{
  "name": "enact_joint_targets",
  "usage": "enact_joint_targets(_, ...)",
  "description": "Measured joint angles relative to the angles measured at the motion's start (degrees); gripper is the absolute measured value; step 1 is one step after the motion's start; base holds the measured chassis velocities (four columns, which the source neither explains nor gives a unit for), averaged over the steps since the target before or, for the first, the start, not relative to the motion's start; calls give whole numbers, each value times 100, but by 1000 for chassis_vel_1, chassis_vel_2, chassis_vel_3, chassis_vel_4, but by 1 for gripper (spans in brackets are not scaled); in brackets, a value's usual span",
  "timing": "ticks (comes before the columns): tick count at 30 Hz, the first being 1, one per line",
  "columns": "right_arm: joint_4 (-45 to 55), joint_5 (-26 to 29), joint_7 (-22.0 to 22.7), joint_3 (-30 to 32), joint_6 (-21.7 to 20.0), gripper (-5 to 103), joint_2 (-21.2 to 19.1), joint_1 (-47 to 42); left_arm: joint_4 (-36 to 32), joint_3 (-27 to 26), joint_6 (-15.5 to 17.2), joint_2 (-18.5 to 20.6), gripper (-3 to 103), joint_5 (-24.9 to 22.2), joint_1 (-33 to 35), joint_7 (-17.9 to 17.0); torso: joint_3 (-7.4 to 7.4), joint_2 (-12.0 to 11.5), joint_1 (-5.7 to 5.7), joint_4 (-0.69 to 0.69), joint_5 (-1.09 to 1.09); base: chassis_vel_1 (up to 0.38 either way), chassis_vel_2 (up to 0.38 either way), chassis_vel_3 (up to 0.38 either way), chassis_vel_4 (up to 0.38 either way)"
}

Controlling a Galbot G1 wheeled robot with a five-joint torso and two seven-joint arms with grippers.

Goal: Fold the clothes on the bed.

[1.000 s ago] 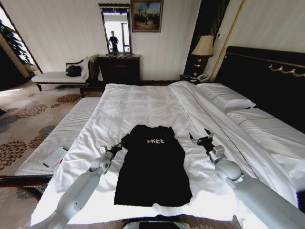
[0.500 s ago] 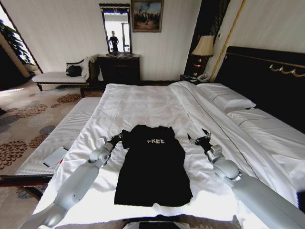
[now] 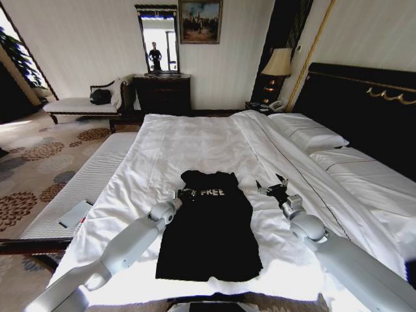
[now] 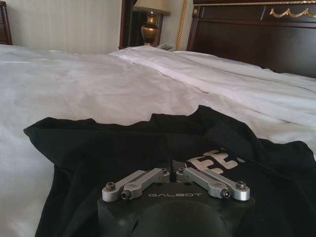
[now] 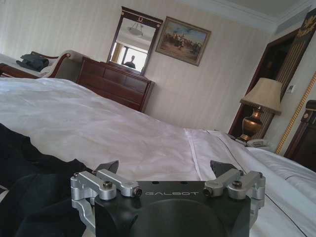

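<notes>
Laid flat on your bed (image 3: 195,140), the black T-shirt (image 3: 209,234) of soft fabric sits amid a smooth white duvet, white lettering up. Your left gripper (image 3: 188,193) rests on the chest beside the lettering, fingers together with one of the shirt's sleeves between them. Your right gripper (image 3: 272,185) hovers just beside the shirt's right edge, fingers spread wide.

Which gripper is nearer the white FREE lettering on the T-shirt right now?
Left. The left gripper is over the T-shirt, right beside the lettering. The right gripper is open above the white duvet, off the shirt's side.
</notes>
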Motion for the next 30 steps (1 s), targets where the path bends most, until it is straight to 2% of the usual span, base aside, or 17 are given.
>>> enact_joint_targets(8,22,-48,-32,109,57,100,23,-131,552,303,15,-315,1,68,-221,-3,0,0,0,1,-1,0,0,0,0)
enact_joint_targets(17,65,-43,-37,117,62,100,39,-124,466,456,92,-341,1,63,-158,-2,0,0,0,1,-2,0,0,0,0)
enact_joint_targets(18,64,-43,-44,117,62,100,48,-124,399,432,117,-295,6,31,-128,-1,0,0,0,1,-2,0,0,0,0)
enact_joint_targets(20,58,-45,-49,117,62,100,61,-124,344,410,131,-255,6,14,-105,-2,0,0,0,1,-2,0,0,0,0)
enact_joint_targets(23,38,-63,-71,105,67,100,119,-131,113,319,153,-134,22,2,-33,-1,0,0,0,1,-2,0,0,0,0)
enact_joint_targets(25,34,-74,-77,96,70,100,143,-134,-10,264,158,-79,22,5,-7,-2,0,0,0,0,-1,0,0,0,0)
enact_joint_targets(26,30,-85,-81,88,74,100,167,-136,-146,209,159,-16,32,5,19,-1,-1,0,0,1,-2,0,0,0,0)
enact_joint_targets(27,27,-93,-82,87,78,100,183,-138,-251,156,159,38,38,3,42,-1,0,0,0,0,-2,0,0,0,0)
enact_joint_targets(29,24,-99,-84,87,80,100,200,-142,-347,99,159,92,38,-14,65,-1,0,0,0,0,-1,0,0,0,0)
enact_joint_targets(30,20,-103,-89,87,84,100,212,-146,-435,32,159,144,43,-41,89,0,0,0,0,1,-2,0,0,0,0)
